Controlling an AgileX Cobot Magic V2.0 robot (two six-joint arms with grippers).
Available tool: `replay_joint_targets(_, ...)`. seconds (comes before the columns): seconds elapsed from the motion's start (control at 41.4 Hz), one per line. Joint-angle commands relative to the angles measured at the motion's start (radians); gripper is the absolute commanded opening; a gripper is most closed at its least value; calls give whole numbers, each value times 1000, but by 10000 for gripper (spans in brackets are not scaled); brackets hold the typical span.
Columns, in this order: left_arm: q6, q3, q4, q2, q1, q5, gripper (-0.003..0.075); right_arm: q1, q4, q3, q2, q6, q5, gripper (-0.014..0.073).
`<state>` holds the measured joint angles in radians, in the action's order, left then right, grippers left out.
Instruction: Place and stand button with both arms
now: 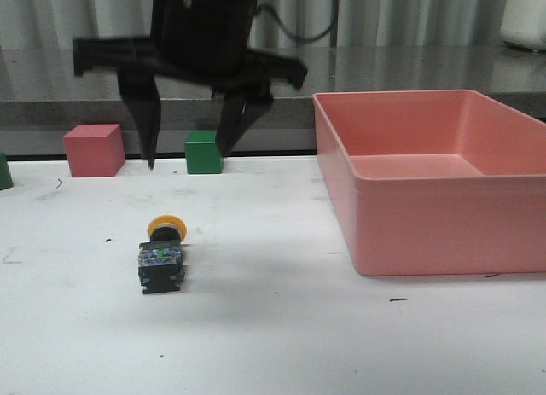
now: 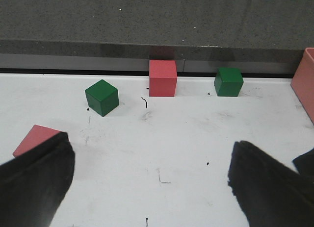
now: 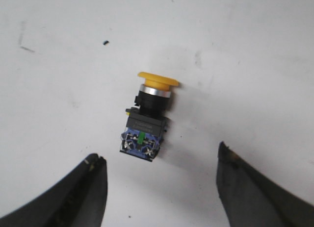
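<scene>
Right end effector (image 3: 159, 188): spread wide, empty, hanging above the button with one finger (image 3: 86, 195) on either side of it, well clear of the surface.
Left end effector (image 2: 152, 180): also spread, nothing between the fingers (image 2: 37, 180), raised over bare surface.
Front view arm: one black end effector (image 1: 192, 148) aloft behind the button, fingers parted and pointing down; it is the right one.
Button (image 1: 161, 255): lying on its side on the white surface (image 1: 256, 327), not standing; yellow cap (image 1: 166, 227) toward the far edge, dark base with blue and green parts toward the camera; touched by neither end effector.
Pink bin (image 1: 444, 186): resting on the surface, well apart from the button on the right.
Red cube (image 1: 94, 149): at the far edge, behind the button.
Green cube (image 1: 203, 151): at the far edge, near the red cube, between it and the bin.
Left wrist view: a second green cube (image 2: 102, 97) and another red cube (image 2: 34, 138), partly hidden behind a finger.
</scene>
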<state>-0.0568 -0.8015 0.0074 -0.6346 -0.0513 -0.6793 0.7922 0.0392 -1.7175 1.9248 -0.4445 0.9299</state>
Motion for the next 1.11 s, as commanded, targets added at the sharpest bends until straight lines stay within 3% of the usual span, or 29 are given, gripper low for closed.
replay_joint_targets(0.0, -11, -28, -7, -5, 2, 78, 618, -1, 18, 25, -176, 174, -13, 500)
replay_joint_targets(0.193, -11, -28, -7, -5, 2, 78, 618, -1, 18, 226, -439, 431, -52, 498)
replay_joint_targets(0.314, -11, -28, -7, -5, 2, 78, 618, -1, 17, 367, -604, 527, -72, 498)
replay_joint_targets(0.725, -11, -28, -7, -5, 2, 78, 618, -1, 20, 688, -1067, 530, -74, 498)
replay_joint_targets(1.088, -11, -28, -7, -5, 2, 78, 618, -1, 19, 776, -1296, 529, -10, 498)
